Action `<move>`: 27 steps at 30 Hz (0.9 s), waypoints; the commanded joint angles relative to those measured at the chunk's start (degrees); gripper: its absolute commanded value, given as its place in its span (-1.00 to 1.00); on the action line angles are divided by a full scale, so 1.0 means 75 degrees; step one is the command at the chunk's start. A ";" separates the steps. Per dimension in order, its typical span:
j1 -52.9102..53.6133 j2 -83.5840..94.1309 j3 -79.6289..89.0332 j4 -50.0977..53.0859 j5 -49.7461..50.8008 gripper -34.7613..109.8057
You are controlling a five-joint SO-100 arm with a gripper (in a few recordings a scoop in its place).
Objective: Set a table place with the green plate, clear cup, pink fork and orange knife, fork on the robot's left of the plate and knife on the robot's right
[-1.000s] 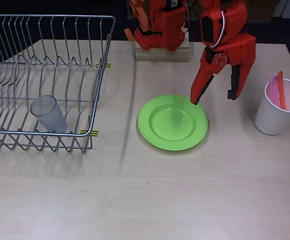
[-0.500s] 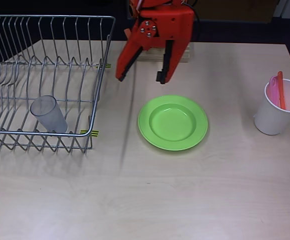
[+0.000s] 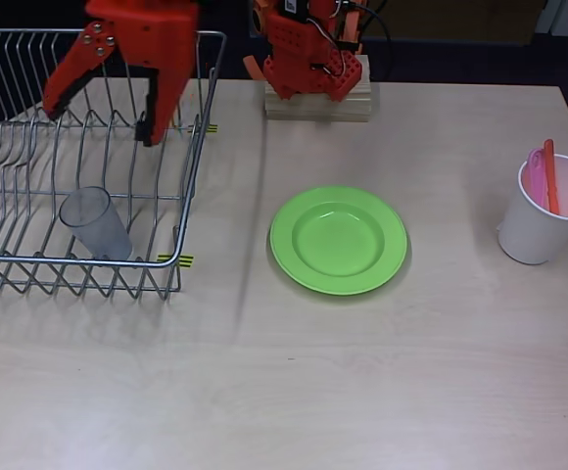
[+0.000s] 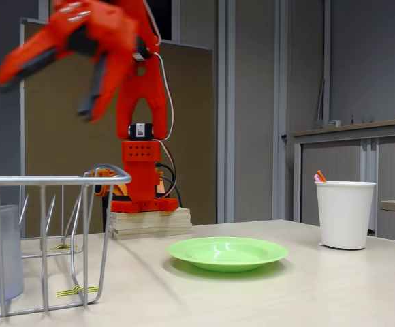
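Gripper (image 3: pixel 98 122), spread and empty above the rack (image 3: pixel 166 264): lower straight over the cup (image 3: pixel 95 223) below it.

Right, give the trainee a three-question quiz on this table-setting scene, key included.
1. True or false: the gripper hangs open above the wire dish rack.
2. Where do the pink fork and orange knife stand? A) on the green plate B) in the white cup C) in the rack
3. Fill in: the clear cup sits inside the ____.

Key: 1 true; 2 B; 3 wire dish rack.
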 commanded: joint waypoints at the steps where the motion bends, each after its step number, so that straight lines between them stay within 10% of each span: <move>1: 0.0574 -0.0703 -0.0574 0.0047 -0.0293 0.25; 27: 0.0410 -0.3879 -0.1687 -0.0527 -0.0738 0.45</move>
